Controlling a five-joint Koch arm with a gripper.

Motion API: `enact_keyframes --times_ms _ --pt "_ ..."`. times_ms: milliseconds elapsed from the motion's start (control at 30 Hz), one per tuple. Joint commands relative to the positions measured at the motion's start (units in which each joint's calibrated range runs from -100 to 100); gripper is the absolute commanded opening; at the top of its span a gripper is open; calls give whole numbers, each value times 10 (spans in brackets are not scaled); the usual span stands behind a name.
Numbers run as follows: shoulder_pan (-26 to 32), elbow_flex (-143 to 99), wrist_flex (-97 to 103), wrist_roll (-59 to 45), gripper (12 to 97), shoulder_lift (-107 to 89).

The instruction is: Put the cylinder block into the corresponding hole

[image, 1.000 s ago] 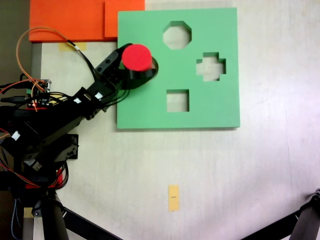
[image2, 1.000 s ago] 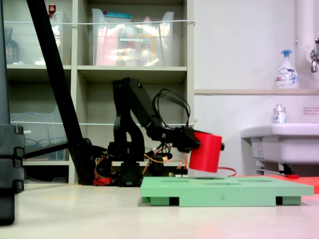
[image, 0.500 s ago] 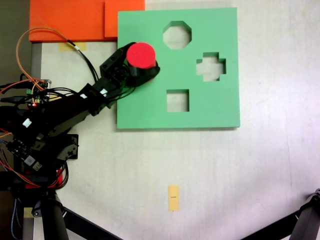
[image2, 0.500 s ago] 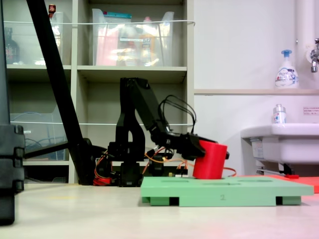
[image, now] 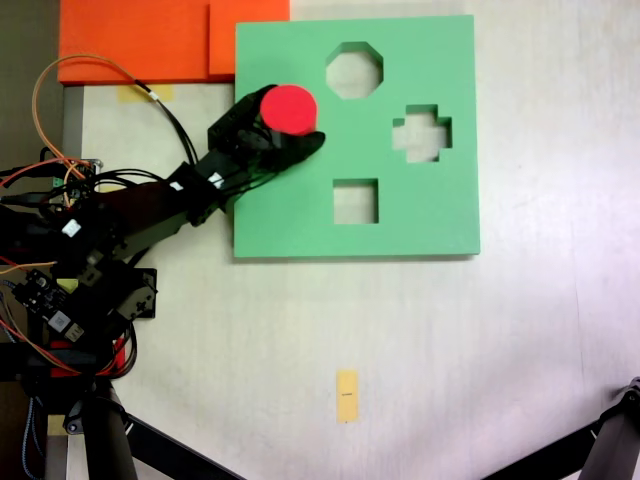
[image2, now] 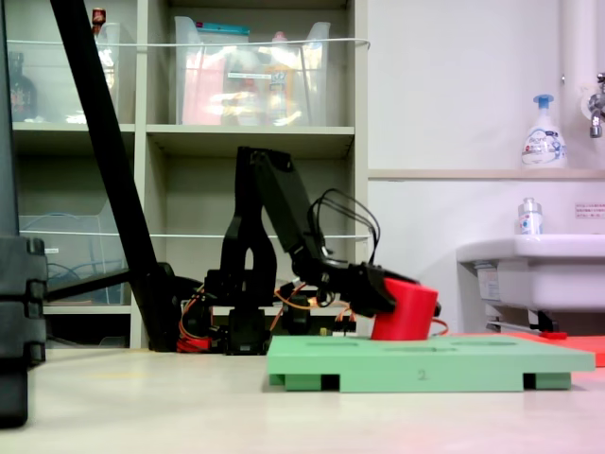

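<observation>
I count one cylinder block [image: 290, 108], one green foam board [image: 430, 215], and three open cut-outs in it: an octagon [image: 354, 70] at twelve o'clock, a cross [image: 421, 134] at three o'clock and a square [image: 355, 201] at six o'clock. On my worktop [image: 450, 340] lie two orange slabs [image: 140, 40] and one yellow tape strip [image: 347, 395]. Behind me I count two bottles [image2: 544, 132] by one sink [image2: 529, 260].

Cylinder block [image: 290, 108]: short bright red foam cyl. w/ flat round top, in the upper-left part of the green board in the top-down fixed view. Side fixed view [image2: 406, 310]: tilted, top leaning left, lower part sunk below the board's top face, most still above it. The hole is covered by the block, so its rim can't be made out.
</observation>
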Motion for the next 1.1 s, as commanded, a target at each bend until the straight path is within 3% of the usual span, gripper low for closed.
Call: enact_keyframes --times_ms 0,300,433,533,767,1067 --pt "2 32 99 -5 366 13" --pt "1 -18 182 -4 380 114" --pt "0 -37 220 -3 429 157" --pt "1 -47 236 -3 505 162" --pt "2 -70 286 -4 809 167" --pt "4 -147 287 -4 823 -63"
